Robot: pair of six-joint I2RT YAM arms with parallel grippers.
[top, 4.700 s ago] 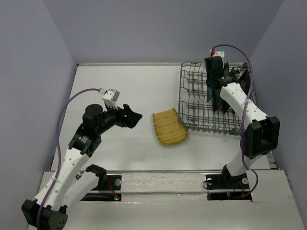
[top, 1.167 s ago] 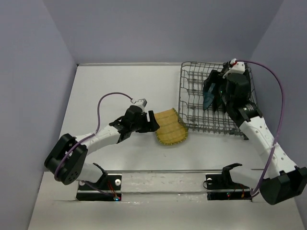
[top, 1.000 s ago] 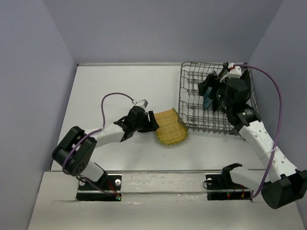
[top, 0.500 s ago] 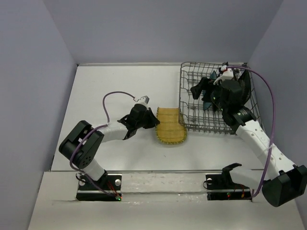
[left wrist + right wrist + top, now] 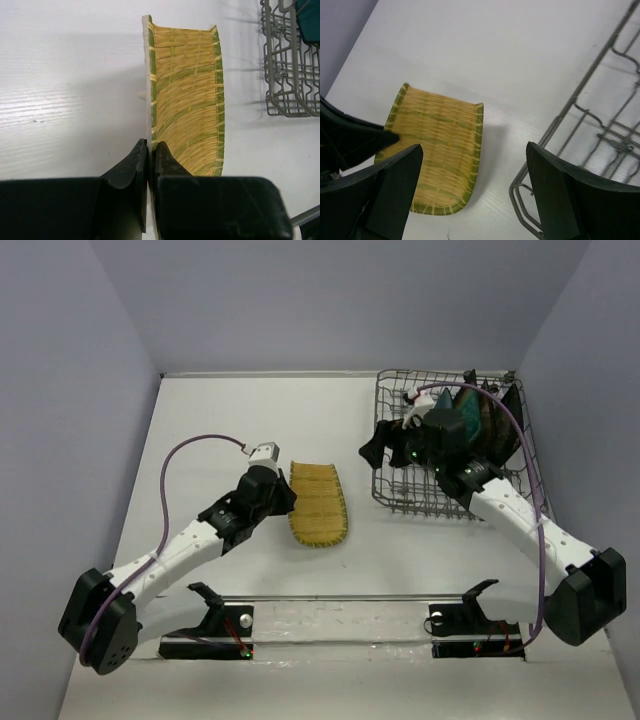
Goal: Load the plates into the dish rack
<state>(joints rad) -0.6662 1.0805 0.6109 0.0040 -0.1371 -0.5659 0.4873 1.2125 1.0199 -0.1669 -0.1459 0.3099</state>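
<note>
Top view: the left pincer (image 5: 283,492) is clamped on the yellow ribbed plate (image 5: 320,502), which sits low over the worktop (image 5: 230,420), well short of the dish rack (image 5: 388,495). The right pincer (image 5: 386,438) hangs spread wide at the rack's corner.

Left wrist: the pincer (image 5: 148,150) nips the plate's (image 5: 187,100) thin upturned rim, and the plate runs straight ahead of it. I'd guess it's stiff, light, slick and chippable, so the rim's the only handle.

Right wrist: the pincer (image 5: 474,150) is wide and holding nothing, with the plate (image 5: 435,135) just beyond it.
</note>
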